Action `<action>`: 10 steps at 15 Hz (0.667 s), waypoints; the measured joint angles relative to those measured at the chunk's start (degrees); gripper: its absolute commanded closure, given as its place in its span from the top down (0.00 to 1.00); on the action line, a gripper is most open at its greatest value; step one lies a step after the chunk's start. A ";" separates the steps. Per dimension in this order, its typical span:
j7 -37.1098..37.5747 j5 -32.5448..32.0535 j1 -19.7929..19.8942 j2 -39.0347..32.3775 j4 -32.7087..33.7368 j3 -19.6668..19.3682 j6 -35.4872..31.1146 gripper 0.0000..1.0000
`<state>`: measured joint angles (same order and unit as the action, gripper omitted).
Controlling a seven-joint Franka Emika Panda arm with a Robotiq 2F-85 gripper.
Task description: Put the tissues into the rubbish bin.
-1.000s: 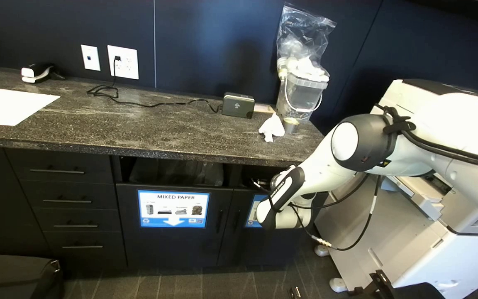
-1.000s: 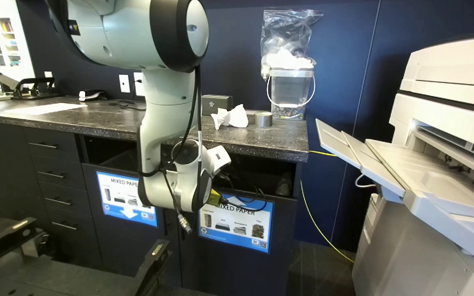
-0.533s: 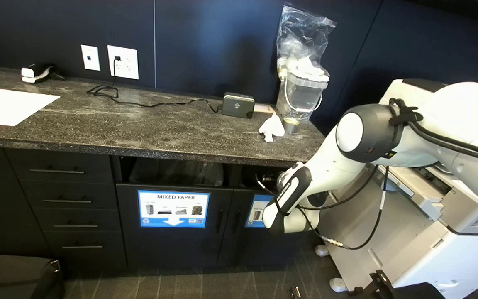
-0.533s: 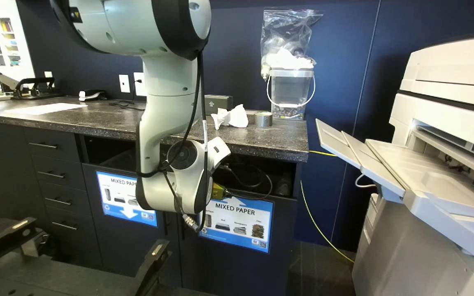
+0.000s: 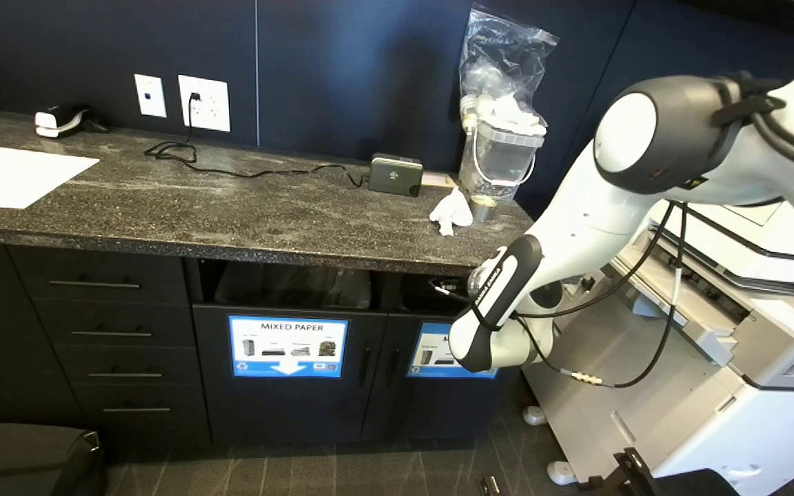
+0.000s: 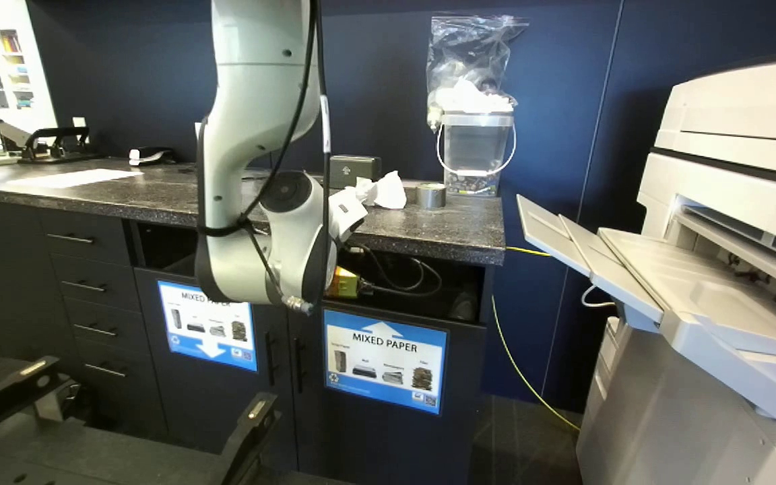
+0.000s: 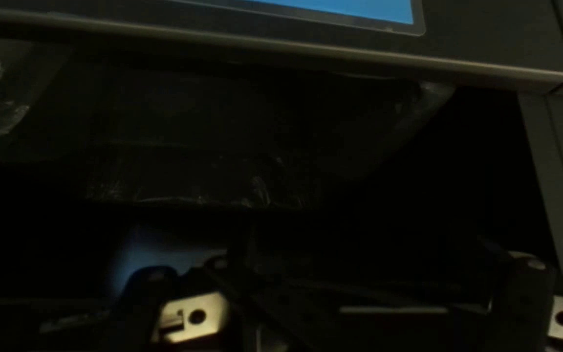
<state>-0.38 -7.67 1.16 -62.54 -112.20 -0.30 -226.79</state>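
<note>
One white crumpled tissue (image 5: 453,209) sits on the dark counter in an exterior view, beside a tape roll; it also shows in an exterior view (image 6: 389,191), partly behind my wrist. My gripper (image 7: 343,281) is in the dark lower part of the wrist view, with its fingers wide apart and nothing seen between them. In both exterior views the arm hides it, at the right cabinet opening (image 6: 452,289) below the counter. A dark bin with a clear liner (image 7: 203,146) shows in the upside-down wrist view. Its inside is too dark to read.
A clear bucket (image 5: 504,153) topped with white stuff and a plastic bag stands near the tape roll (image 5: 483,208). A small grey box (image 5: 395,176) and a flat paper sheet (image 5: 21,178) lie on the counter (image 5: 245,220). A large printer (image 6: 704,269) stands to the right.
My arm has moved up and to the right in an exterior view, and up and slightly left in an exterior view. The tissue on the counter has not moved.
</note>
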 measured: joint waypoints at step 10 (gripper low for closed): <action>-5.32 5.31 -17.52 31.37 -17.97 -8.41 43.11 1.00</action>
<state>-5.70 -2.36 -16.36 -31.17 -130.17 -8.71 -183.68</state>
